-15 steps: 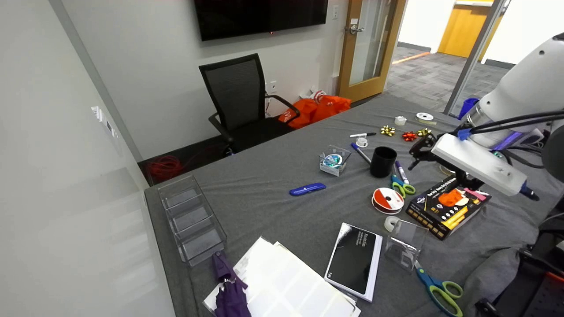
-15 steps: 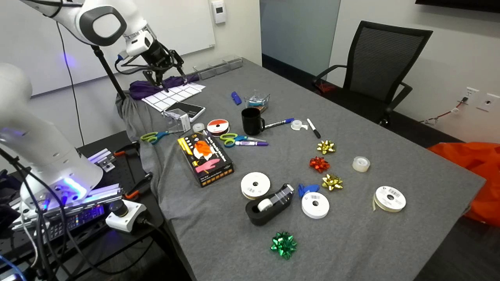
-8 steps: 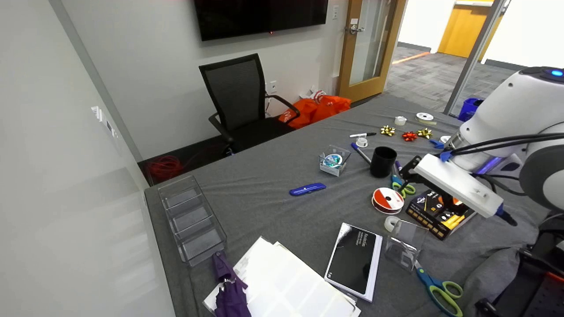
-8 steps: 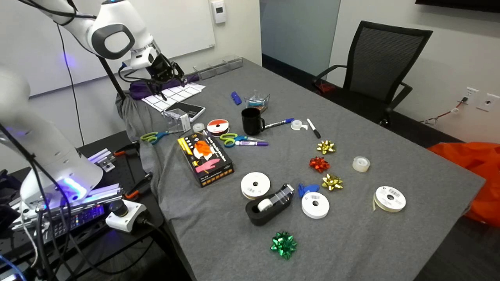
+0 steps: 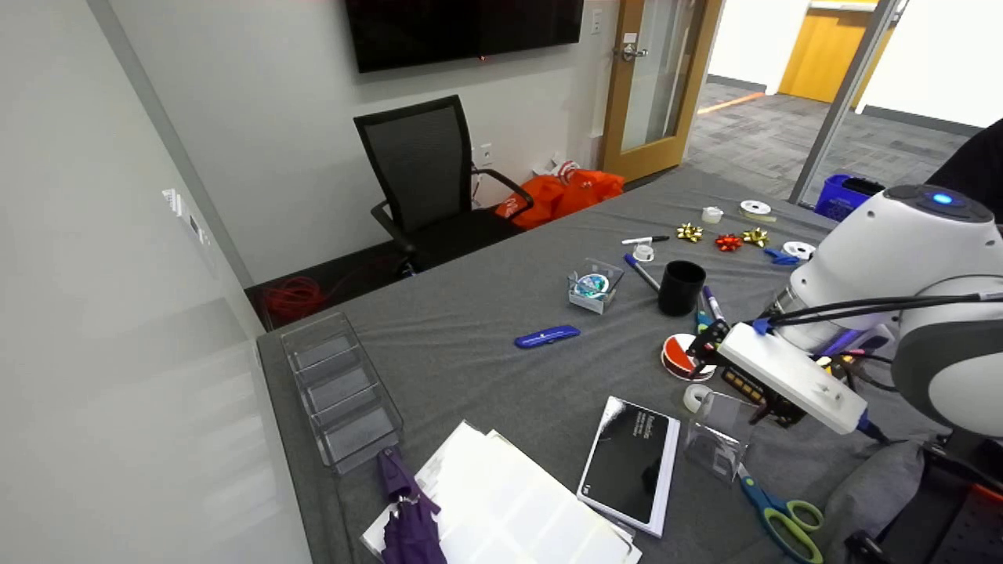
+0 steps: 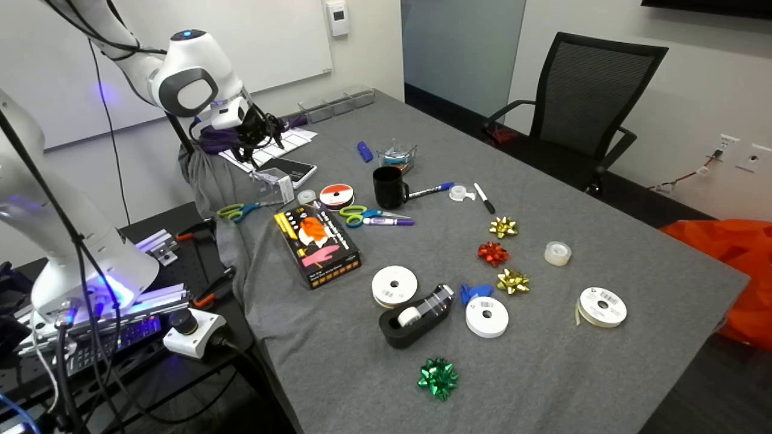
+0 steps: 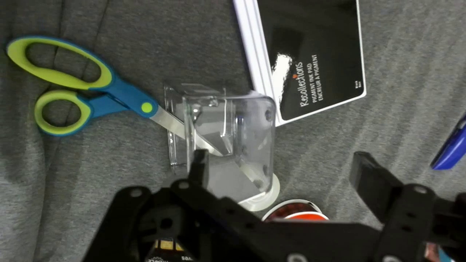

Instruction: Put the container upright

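Observation:
A clear plastic box (image 7: 256, 145) seems to lie on its side on the grey cloth; it also shows in both exterior views (image 5: 725, 419) (image 6: 268, 187). A scissor blade shows through it. My gripper (image 7: 283, 162) is open and empty above the table. In the wrist view its left finger overlaps the box's lower part and its right finger is over bare cloth. In an exterior view the gripper (image 6: 268, 155) hangs just above the box. No short dark pot with a paler rim shows. A taller black cup (image 6: 388, 188) stands upright farther off.
Blue-green scissors (image 7: 140, 98) lie left of the box, a black ink pad (image 7: 320, 65) lies against its far side. A clear tape roll (image 7: 273, 194) and a red ribbon spool (image 7: 307, 215) lie close by. A black glove box (image 6: 316, 244) lies beyond them.
The arm has come down; the gripper has lowered toward the clear box and stays open. The objects on the table have not moved.

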Tool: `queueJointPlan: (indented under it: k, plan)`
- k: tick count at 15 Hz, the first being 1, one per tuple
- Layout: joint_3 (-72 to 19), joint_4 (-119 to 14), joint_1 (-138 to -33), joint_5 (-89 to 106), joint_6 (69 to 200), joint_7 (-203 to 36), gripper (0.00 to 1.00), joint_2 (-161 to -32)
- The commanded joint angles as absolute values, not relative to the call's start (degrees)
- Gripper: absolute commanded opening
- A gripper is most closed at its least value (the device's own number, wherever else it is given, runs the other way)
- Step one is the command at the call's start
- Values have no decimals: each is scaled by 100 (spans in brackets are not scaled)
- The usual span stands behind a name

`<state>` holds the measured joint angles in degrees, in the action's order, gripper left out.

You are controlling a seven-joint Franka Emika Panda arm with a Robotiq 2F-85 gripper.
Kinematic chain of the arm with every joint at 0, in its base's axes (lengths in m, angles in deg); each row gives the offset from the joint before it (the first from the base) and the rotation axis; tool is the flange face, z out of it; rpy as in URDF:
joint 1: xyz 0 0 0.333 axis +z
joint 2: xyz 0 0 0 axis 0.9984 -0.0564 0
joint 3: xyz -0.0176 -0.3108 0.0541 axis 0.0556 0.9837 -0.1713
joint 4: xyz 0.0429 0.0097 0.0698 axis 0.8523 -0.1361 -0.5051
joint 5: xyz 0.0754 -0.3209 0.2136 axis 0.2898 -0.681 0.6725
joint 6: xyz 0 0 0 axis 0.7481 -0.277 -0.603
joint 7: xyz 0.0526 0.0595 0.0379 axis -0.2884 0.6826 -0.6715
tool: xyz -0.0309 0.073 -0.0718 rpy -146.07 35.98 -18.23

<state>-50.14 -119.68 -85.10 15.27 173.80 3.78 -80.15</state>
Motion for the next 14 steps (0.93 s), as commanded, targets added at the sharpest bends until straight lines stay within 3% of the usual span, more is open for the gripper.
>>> queueJointPlan:
  k: [1,14]
  plan:
    - [-4996,-11967,-8514,1484,17546,340,100,-8353]
    - [-4051,-11958,-8475,-993,18266,1247,100,-8695]
